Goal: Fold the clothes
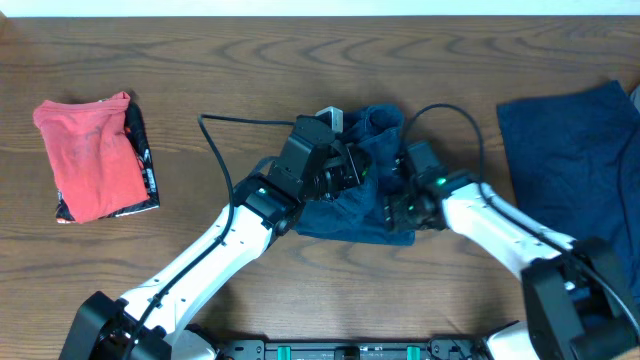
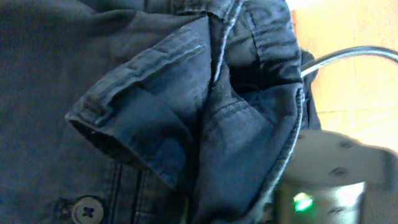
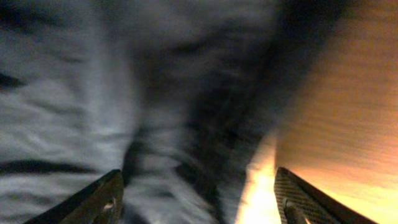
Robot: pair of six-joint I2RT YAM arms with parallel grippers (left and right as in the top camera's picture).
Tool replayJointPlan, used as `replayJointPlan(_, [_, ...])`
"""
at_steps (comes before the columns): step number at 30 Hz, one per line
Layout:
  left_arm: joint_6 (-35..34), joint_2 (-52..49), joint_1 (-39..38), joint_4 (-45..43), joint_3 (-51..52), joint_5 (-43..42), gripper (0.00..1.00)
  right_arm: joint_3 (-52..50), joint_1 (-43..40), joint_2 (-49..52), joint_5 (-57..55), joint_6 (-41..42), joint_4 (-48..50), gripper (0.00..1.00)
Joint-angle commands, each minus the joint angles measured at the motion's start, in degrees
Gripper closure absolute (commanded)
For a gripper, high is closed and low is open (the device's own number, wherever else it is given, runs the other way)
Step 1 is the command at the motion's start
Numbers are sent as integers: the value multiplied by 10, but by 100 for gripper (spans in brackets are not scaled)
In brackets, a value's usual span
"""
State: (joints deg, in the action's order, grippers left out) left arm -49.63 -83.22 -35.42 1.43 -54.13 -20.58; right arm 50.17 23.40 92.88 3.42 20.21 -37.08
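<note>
A crumpled dark navy garment (image 1: 352, 205) lies at the table's middle. My left gripper (image 1: 345, 165) is raised at its upper part. In the left wrist view the cloth (image 2: 161, 118) fills most of the frame; its folds bunch toward the hidden jaws, so the gripper looks shut on it. A button (image 2: 87, 210) shows at the lower left. My right gripper (image 1: 398, 205) is at the garment's right edge. Its fingers (image 3: 199, 199) stand wide open with blurred navy cloth (image 3: 155, 112) between them. A second navy garment (image 1: 570, 160) lies flat at the right.
A folded red garment (image 1: 92, 155) with a dark patterned edge lies at the far left. The right arm's white link with a green light (image 2: 323, 186) is close beside my left gripper. Black cables loop over the middle garment. Bare wooden table (image 1: 200, 70) surrounds them.
</note>
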Motion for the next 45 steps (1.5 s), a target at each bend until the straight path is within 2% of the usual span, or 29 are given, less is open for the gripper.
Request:
replayJointPlan(1, [-2, -3, -3, -4, -16, 5, 83, 63, -42, -59, -42, -4, -33, 24])
replayJointPlan(3, [-2, -3, -7, -5, -16, 2, 69, 85, -63, -80, -41, -6, -54, 25])
replayJointPlan(6, [30, -2, -9, -2, -16, 0, 61, 106, -84, -108, -38, -11, -65, 24])
replayJointPlan(10, [127, 3, 21, -2, -16, 9, 60, 123, -87, -140, 7, -49, -52, 24])
replayJointPlan(14, [141, 0, 73, -2, -16, 45, 58, 125, -80, -150, 105, -105, -16, 26])
replayJointPlan(17, [141, -14, 104, -5, -16, 108, 57, 123, -61, -138, 167, -122, -20, 27])
replayJointPlan(24, [171, -99, 125, -66, -16, 126, 57, 112, 21, -69, 170, -101, -91, 28])
replayJointPlan(32, [171, -210, 125, -104, -16, 71, 57, 85, 83, -1, 113, -37, -93, 25])
replayJointPlan(38, [171, -243, 125, -54, -16, 62, 57, 47, 83, 36, 71, 6, -84, 25])
replayJointPlan(45, [170, -243, 123, 130, -16, 57, 59, 15, 52, 49, -59, 36, -35, 23])
